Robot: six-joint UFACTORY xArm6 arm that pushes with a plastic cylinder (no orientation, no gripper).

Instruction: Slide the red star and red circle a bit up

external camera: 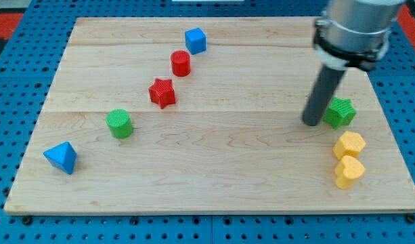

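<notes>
The red star (162,93) lies on the wooden board left of centre. The red circle (181,63) stands just above and to the right of it, apart from it. My tip (311,123) is far off at the view's right, touching or almost touching the left side of a green star (341,112). The rod rises from there to the arm at the top right. The tip is well to the right of both red blocks.
A blue cube (195,40) sits above the red circle. A green cylinder (119,124) and a blue triangular block (61,157) lie at the left. A yellow hexagon-like block (348,144) and a yellow heart (348,171) lie at the lower right, near the board's right edge (397,135).
</notes>
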